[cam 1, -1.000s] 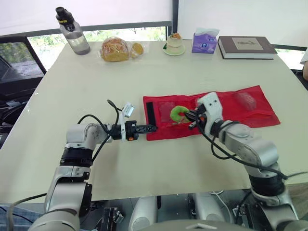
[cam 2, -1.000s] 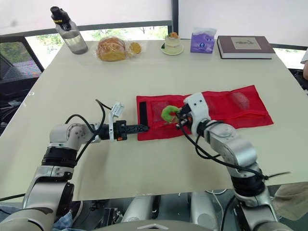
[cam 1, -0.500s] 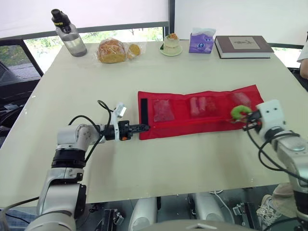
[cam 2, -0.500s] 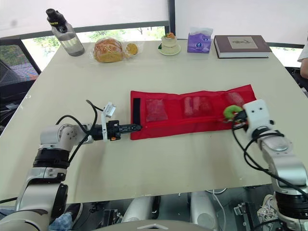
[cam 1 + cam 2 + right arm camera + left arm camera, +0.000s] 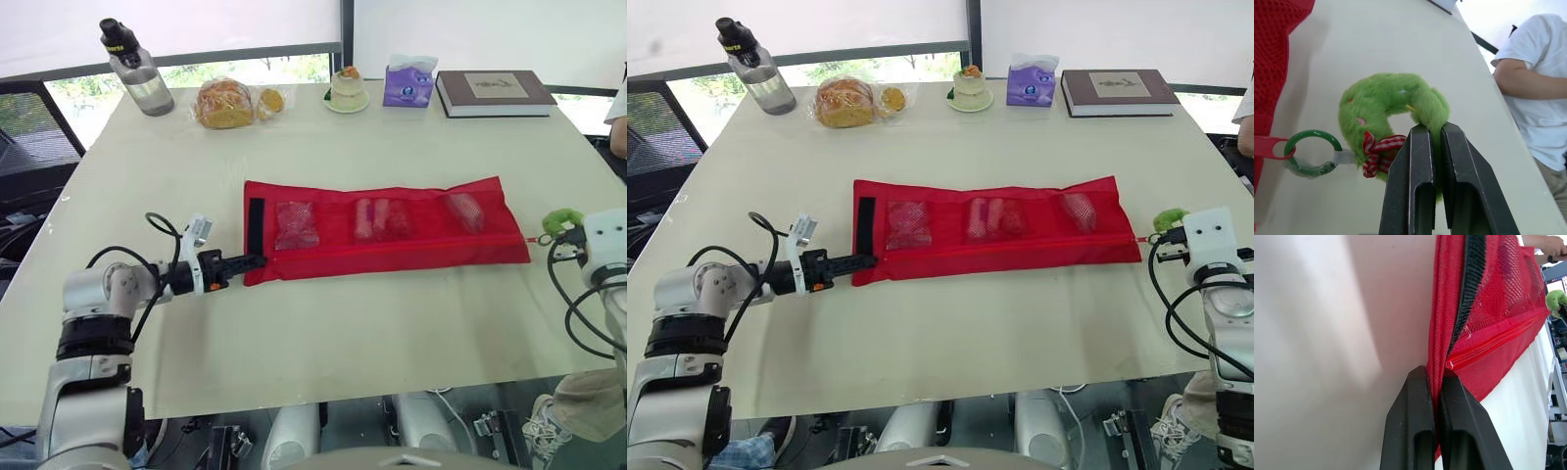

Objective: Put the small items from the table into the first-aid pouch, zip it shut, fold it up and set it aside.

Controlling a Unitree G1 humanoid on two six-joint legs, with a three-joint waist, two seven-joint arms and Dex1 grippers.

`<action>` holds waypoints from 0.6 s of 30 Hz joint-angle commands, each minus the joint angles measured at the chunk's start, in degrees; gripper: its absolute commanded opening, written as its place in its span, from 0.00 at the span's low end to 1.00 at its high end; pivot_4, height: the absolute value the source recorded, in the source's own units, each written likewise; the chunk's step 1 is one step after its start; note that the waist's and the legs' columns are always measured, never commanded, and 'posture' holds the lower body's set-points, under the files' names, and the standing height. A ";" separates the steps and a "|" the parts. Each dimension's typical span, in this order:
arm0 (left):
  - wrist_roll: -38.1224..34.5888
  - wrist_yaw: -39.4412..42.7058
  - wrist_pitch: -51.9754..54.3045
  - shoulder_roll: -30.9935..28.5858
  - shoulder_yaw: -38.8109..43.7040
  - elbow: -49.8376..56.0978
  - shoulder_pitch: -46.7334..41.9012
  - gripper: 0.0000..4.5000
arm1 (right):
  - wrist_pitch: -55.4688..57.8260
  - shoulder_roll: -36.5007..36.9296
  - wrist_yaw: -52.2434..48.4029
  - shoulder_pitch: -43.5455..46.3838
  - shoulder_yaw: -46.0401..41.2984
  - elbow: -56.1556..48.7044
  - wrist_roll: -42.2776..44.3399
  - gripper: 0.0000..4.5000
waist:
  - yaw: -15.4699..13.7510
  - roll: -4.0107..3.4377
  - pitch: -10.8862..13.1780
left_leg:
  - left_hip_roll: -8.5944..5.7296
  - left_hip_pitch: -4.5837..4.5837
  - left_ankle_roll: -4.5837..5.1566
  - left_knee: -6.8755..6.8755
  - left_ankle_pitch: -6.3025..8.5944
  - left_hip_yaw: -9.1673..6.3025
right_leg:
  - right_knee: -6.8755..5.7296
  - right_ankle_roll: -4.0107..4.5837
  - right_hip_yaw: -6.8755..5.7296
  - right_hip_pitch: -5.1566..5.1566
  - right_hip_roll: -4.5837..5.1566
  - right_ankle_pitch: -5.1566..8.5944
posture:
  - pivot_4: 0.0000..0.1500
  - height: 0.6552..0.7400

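Note:
The red first-aid pouch [image 5: 382,235] lies stretched out flat across the table, with small items showing in its mesh pockets [image 5: 377,217]. My left gripper [image 5: 252,261] is shut on the pouch's left edge; in the left wrist view the red fabric [image 5: 1449,333] is pinched between the black fingers [image 5: 1413,431]. Just past the pouch's right end, my right gripper [image 5: 562,233] is shut on the green plush zipper pull [image 5: 1391,103]. A green ring [image 5: 1312,147] links the plush to the red zipper tab [image 5: 1266,147].
Along the far edge of the table stand a water bottle [image 5: 132,69], bagged bread [image 5: 227,101], a small cake on a plate [image 5: 346,90], a purple tissue pack [image 5: 409,81] and a book [image 5: 495,93]. A person in a white shirt [image 5: 1533,78] sits beyond the right edge.
My right gripper has drawn the green plush pull rightward along the whole pouch to beyond its right end. My left gripper, holding the left edge, has moved left and the pouch has followed.

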State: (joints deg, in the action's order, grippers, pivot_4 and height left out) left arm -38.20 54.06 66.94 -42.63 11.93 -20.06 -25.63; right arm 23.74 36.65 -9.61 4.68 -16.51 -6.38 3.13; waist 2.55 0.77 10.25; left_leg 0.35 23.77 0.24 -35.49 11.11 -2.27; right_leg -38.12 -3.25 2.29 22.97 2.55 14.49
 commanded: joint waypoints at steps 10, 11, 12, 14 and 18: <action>-0.51 -3.23 1.48 -5.92 6.76 2.43 5.06 0.00 | 12.87 -4.04 -8.57 -6.63 -14.40 -17.17 20.47 0.97 | -0.04 0.02 0.01 | 0.15 -0.05 0.00 0.07 0.00 0.08 | 0.01 0.00 0.07 0.02 -0.02 0.00 | 1.00 1.00; -0.70 -3.25 1.61 -6.23 7.06 3.08 5.78 0.00 | 15.41 -4.66 -9.31 -7.85 -15.41 -19.40 23.74 0.97 | -0.06 0.02 0.00 | 0.17 -0.03 0.00 0.08 0.00 0.10 | 0.01 0.00 0.08 0.03 -0.01 0.00 | 1.00 1.00; -0.76 -3.29 1.43 -6.48 7.24 3.89 6.50 0.00 | 17.96 -5.24 -10.02 -9.08 -16.23 -21.62 27.09 0.97 | -0.06 0.02 0.00 | 0.21 -0.03 -0.01 0.08 0.01 0.09 | 0.02 0.01 0.08 0.04 -0.01 0.00 | 1.00 1.00; -0.81 -3.69 1.20 -6.72 7.43 5.19 7.36 0.00 | 23.02 -6.82 -9.76 -11.09 -17.46 -25.29 32.98 0.97 | -0.17 0.05 0.00 | 0.24 -0.03 -0.01 0.10 0.01 0.10 | 0.04 0.01 0.09 0.04 0.00 0.00 | 1.00 1.00; -0.31 -5.42 -1.52 -6.16 8.70 5.74 6.20 0.47 | 26.98 -8.98 -7.49 -13.04 -19.25 -28.34 38.23 1.00 | -0.28 0.07 -0.02 | 0.25 -0.05 -0.01 0.08 0.01 0.16 | 0.06 0.18 0.12 0.03 0.07 0.11 | 1.00 1.00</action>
State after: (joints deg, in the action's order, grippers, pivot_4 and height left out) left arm -39.63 50.70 67.24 -48.04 18.51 -14.36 -18.62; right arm 50.02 28.04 -18.17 -8.19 -32.66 -32.06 39.16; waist 2.27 0.84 10.24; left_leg 0.60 23.72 0.23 -35.43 11.11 -2.10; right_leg -38.06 -3.07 2.40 22.99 2.63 14.60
